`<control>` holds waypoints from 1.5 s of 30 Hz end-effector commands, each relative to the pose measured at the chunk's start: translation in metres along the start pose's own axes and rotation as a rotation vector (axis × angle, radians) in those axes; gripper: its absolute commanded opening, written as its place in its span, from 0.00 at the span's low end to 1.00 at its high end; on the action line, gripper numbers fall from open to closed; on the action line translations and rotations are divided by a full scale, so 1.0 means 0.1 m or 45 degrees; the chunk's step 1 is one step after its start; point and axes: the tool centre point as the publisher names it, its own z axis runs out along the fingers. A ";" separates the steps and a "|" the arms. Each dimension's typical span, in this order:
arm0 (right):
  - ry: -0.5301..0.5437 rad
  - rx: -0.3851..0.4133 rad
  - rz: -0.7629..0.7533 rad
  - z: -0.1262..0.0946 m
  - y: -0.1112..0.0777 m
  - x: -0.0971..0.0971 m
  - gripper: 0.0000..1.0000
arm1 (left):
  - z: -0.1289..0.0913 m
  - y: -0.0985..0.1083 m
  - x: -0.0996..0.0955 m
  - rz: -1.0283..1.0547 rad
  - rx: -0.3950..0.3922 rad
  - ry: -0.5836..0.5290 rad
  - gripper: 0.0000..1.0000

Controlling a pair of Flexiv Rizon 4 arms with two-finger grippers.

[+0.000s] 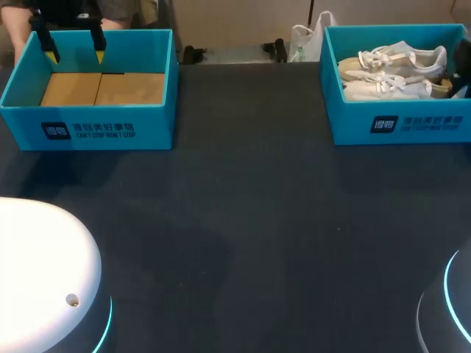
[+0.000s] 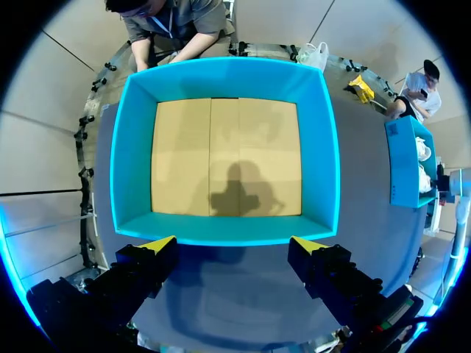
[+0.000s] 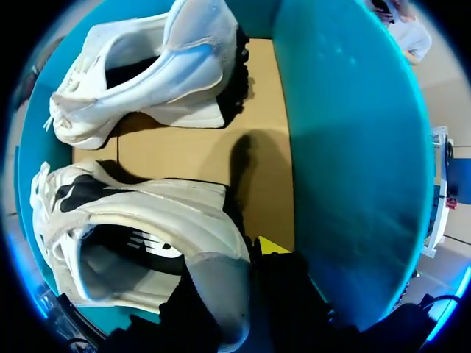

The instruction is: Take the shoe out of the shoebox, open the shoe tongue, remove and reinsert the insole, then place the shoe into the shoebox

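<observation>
Right gripper [image 3: 265, 257] sits low inside the turquoise cardboard shoebox [image 3: 346, 147], hard against the grey heel of a white lace-up trainer [image 3: 140, 243]. It has hold of that heel. This trainer and a second white trainer [image 3: 147, 73] lie side by side on the shoebox's brown floor. Well apart from the shoebox, across the dark table [image 1: 250, 220], the left gripper [image 2: 232, 243] hangs spread wide, holding nothing, above one wall of a matching turquoise box [image 2: 228, 77].

Two white shoes [image 1: 394, 70] lie in the right shoebox [image 1: 401, 126].
</observation>
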 end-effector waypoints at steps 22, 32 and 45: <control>-0.058 -0.119 -0.007 -1.20 -0.30 -0.04 0.00 | -0.01 0.00 0.00 0.000 0.000 -0.001 1.00; -0.080 -0.119 0.039 -1.54 -0.33 -0.09 0.00 | -0.01 0.00 0.00 0.000 0.000 -0.001 1.00; -0.102 -0.141 0.109 -2.23 -0.80 0.07 0.00 | -0.01 0.00 0.00 0.000 0.000 -0.001 1.00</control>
